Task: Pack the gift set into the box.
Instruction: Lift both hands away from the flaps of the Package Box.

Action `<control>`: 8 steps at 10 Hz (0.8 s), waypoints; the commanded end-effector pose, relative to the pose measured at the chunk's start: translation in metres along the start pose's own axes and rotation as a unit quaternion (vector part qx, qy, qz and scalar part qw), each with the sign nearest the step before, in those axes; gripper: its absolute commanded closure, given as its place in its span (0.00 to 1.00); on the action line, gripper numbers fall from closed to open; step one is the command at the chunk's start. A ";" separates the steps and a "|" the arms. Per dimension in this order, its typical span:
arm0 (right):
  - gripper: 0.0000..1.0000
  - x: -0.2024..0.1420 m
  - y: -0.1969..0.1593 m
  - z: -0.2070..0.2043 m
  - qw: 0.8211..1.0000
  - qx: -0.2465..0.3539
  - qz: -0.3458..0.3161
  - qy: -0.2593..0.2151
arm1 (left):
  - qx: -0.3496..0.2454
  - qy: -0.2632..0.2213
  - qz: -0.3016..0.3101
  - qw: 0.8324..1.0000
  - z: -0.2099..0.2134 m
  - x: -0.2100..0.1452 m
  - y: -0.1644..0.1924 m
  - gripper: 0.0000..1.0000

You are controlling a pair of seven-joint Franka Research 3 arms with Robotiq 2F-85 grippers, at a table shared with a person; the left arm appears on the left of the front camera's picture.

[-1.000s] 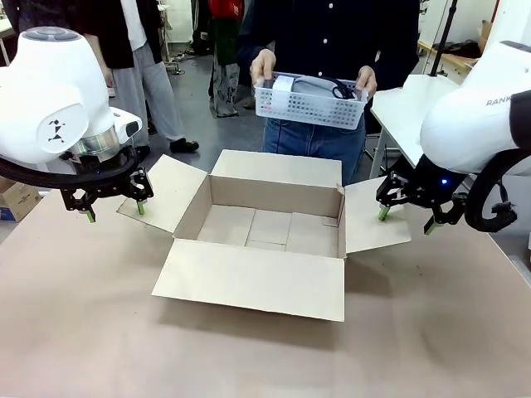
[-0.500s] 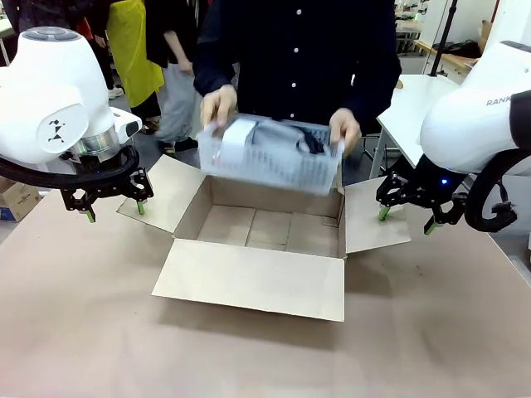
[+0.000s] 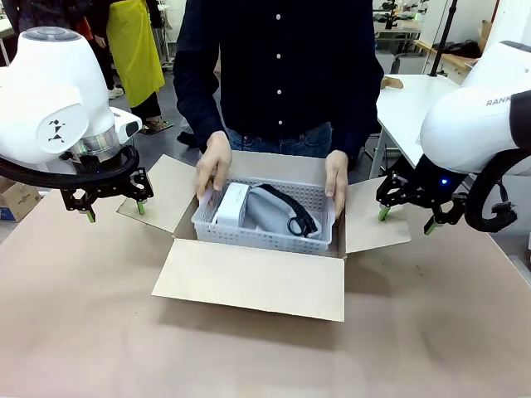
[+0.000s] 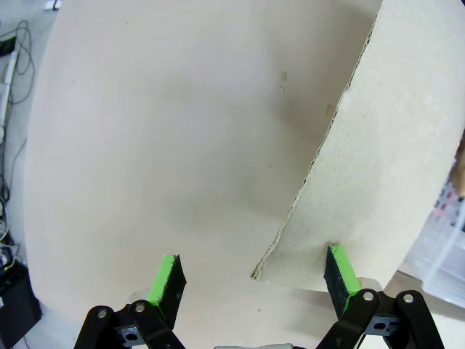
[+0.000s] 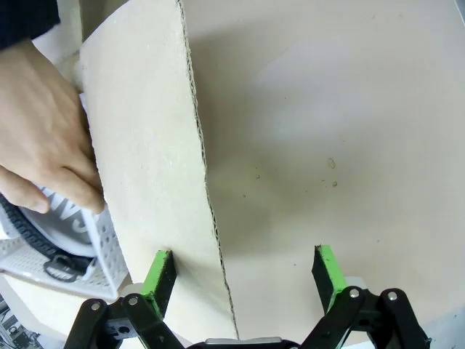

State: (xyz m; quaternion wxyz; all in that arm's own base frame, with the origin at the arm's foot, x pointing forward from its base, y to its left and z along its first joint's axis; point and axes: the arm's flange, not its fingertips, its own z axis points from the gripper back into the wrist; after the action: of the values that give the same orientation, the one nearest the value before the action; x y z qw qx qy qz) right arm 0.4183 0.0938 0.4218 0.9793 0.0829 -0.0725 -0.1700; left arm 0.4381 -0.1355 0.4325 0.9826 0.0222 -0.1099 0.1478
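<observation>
Evidently the box (image 3: 249,282) sits open mid-table, with a person's hands (image 3: 214,162) setting the basket (image 3: 264,238) inside. The left gripper (image 3: 114,211) and right gripper (image 3: 406,220) gape wide at its side flaps. The cardboard is probably light and stiff, so the flap edges suit pinching.

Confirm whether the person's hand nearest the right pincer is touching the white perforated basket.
Touching. The right wrist view shows the hand with its fingers curled over the basket at its rim, no gap between them; the front view agrees.

Partial lettering "RANK" on right arm (image 3: 474,124) white shell.
</observation>
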 end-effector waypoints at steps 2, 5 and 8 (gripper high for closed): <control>0.00 -0.001 -0.002 0.000 1.000 0.000 -0.002 0.001 | 0.009 -0.006 0.005 1.000 0.002 -0.001 0.000 0.00; 0.00 -0.001 -0.002 0.000 1.000 0.000 -0.002 0.001 | 0.009 -0.006 0.005 1.000 0.002 -0.001 0.000 0.00; 0.00 -0.001 -0.002 0.000 1.000 0.000 -0.002 0.001 | 0.009 -0.006 0.005 1.000 0.002 -0.001 0.000 0.00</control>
State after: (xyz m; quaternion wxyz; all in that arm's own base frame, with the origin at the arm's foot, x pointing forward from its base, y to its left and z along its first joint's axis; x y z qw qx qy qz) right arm 0.4183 0.0938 0.4217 0.9793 0.0829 -0.0725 -0.1700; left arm 0.4381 -0.1355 0.4325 0.9826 0.0222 -0.1099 0.1478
